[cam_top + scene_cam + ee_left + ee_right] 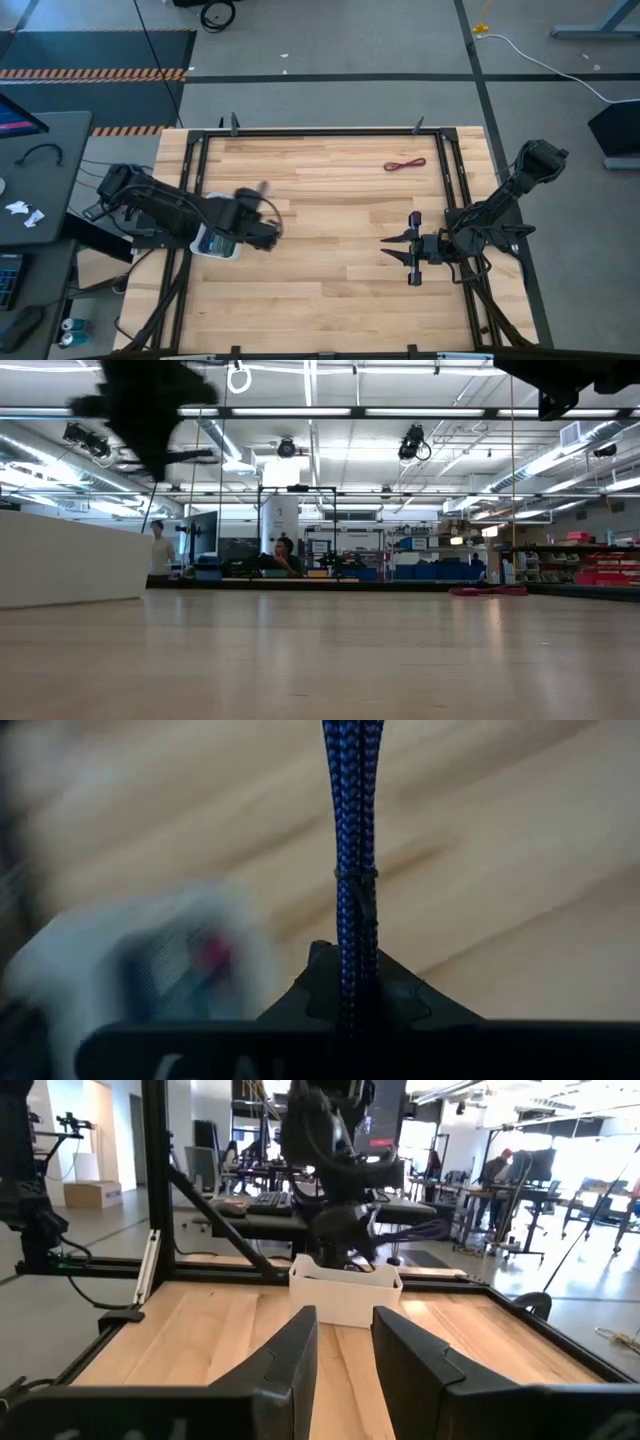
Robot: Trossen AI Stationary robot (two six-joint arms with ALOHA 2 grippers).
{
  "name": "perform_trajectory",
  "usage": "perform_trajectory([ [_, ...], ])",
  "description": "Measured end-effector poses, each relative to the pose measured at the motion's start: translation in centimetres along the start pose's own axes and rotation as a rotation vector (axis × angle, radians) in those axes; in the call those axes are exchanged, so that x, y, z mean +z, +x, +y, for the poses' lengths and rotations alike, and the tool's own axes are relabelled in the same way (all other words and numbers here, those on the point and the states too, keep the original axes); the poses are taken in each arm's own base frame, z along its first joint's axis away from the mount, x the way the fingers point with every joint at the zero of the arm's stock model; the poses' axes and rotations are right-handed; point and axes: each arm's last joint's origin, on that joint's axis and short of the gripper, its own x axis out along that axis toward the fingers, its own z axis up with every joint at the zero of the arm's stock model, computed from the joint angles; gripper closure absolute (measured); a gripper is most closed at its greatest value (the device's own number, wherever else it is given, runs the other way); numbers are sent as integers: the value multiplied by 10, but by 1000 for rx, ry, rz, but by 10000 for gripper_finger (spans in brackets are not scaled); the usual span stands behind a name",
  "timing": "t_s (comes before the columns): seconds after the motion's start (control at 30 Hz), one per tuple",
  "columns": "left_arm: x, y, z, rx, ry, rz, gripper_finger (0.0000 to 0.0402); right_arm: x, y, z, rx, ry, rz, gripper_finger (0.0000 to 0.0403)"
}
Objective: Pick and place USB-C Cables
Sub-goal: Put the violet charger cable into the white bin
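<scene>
My left gripper (352,988) is shut on a blue-purple braided USB-C cable bundle (352,810). In the high view it hovers beside the white tray (213,243), near the table's left side. A maroon cable (405,165) lies flat on the wood toward the far right, and also shows in the low view (488,590). My right gripper (392,250) waits open on the right half of the table, fingers pointing left. In its wrist view, the right gripper (345,1342) faces the tray (345,1292). My left gripper pinches the blue-purple bundle between its two fingers, near one end (352,965), just behind the thin tie wrapped round the strands (355,878). The bundle runs straight out along the fingers. It is lifted clear of the table.
The white tray (70,565) holds several more cables, seen only as blurred colour. Black frame rails (320,131) run along the table's edges. Bare wood lies between the two arms. People sit and stand in the room beyond the far edge.
</scene>
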Motion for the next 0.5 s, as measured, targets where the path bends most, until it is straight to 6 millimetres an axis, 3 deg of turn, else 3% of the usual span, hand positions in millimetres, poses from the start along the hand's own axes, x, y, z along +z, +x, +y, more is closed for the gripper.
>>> perform_trajectory([
  [0.17, -12, -8, 31, 288, -91, 275, 376, -1, 0, 0, 1, -4, 4, 298],
  [0.33, -26, -3, 34, 310, -105, 361, 378, -1, 0, 0, 2, -6, 8, 298],
  [0.5, -38, 13, 45, 398, -116, 388, 378, -2, 0, 0, 3, 4, 19, 298],
])
